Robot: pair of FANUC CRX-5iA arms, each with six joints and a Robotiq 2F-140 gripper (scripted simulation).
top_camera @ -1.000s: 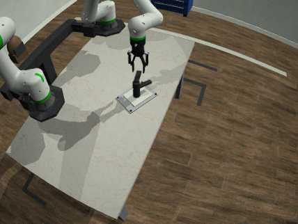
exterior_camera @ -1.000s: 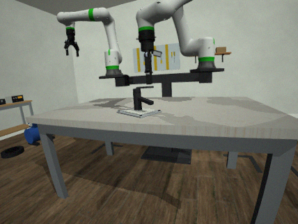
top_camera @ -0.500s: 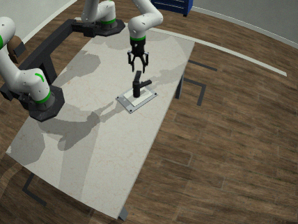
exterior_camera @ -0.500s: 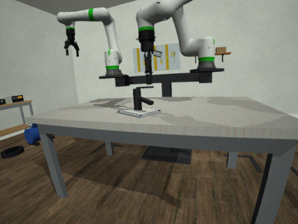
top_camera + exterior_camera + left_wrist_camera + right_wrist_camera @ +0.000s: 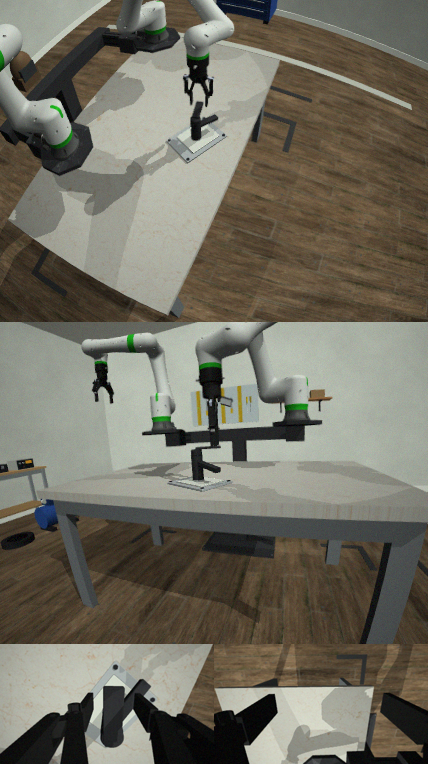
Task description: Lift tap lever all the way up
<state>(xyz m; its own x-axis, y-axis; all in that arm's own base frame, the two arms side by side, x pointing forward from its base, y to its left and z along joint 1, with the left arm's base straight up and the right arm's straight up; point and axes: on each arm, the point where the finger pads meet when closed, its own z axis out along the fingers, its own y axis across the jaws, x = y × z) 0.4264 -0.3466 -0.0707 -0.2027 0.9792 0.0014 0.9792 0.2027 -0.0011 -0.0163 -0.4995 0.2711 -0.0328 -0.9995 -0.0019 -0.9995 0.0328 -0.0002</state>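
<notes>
The black tap (image 5: 196, 131) (image 5: 198, 466) stands upright on a grey base plate (image 5: 181, 148) (image 5: 106, 678). Its flat lever (image 5: 198, 110) (image 5: 113, 697) extends from the top of the body and looks about level in the exterior view. Its spout (image 5: 210, 120) (image 5: 211, 467) (image 5: 141, 687) angles off below the lever. My left gripper (image 5: 199, 104) (image 5: 215, 444) (image 5: 113, 701) is partly open, pointing down at the lever's free end. The lever shows between its fingers with a gap on each side. My right gripper (image 5: 103, 399) (image 5: 328, 703) is wide open and empty, high above the table's far end.
The tap's plate sits near one long edge of the pale table (image 5: 160, 240) (image 5: 325, 497). The dark beam (image 5: 65, 70) (image 5: 225, 434) carrying both arm bases runs along the opposite side. A blue cabinet (image 5: 250, 7) stands on the floor beyond the table.
</notes>
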